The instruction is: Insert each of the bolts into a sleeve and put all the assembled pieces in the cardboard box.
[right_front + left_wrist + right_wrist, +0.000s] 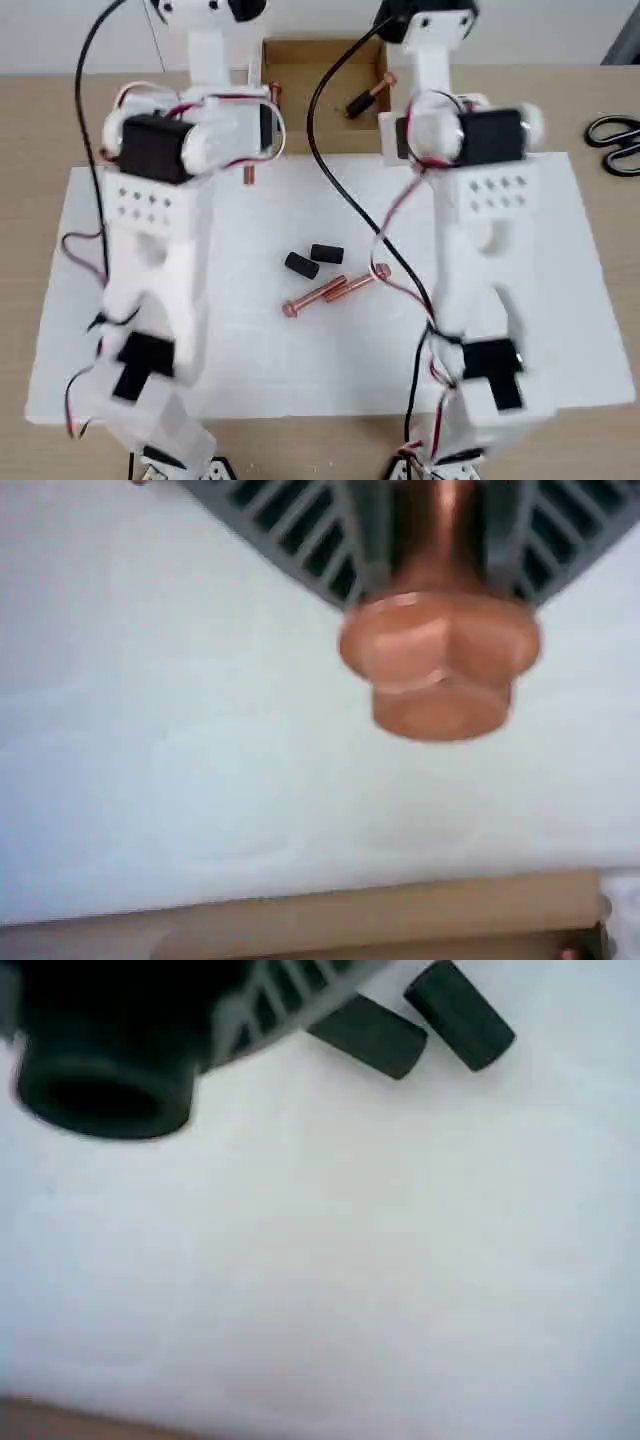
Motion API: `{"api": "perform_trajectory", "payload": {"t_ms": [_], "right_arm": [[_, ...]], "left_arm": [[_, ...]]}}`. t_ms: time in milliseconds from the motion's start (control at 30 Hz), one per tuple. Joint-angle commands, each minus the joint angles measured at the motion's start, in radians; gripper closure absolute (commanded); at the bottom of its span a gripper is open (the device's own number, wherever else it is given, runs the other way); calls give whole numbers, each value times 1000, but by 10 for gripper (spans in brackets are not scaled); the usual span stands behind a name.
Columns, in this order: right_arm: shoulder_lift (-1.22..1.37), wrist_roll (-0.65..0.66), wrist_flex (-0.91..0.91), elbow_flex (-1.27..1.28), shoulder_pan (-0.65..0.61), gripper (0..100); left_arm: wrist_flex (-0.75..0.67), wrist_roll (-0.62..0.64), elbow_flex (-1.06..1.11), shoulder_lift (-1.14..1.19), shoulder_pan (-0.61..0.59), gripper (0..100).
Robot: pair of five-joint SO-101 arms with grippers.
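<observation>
Bolt (440,670) clamped in my left gripper (440,540), sleeve (100,1100) clenched in my right gripper (150,1020).
My left held the copper bolt by its shank over the sheet's (300,360) far edge, near the cardboard box (295,75). Two loose sleeves (314,260) and the loose bolts (325,290) lay mid-sheet — two assembled pieces (365,97) lay in the box.

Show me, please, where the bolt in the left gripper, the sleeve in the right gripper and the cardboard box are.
held bolt (440,655), left wrist view, on its hexagonal head.
held sleeve (100,1095), right wrist view, on its open end.
cardboard box (300,72), high view, on its bare floor.
</observation>
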Motion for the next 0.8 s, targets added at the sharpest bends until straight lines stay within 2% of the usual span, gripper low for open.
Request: {"api": "perform_trajectory", "payload": {"t_ms": [0,133,433,767], "right_arm": [[-150,9,10,-15,5,995],[-236,11,25,17,5,995],[-631,11,10,422,-10,995],[-829,11,-168,870,-4,995]], "left_arm": [[20,-9,174,-222,8,994],[18,-11,349,-390,11,994],[9,-11,575,-629,5,994],[-184,-6,796,-697,3,994]]}}
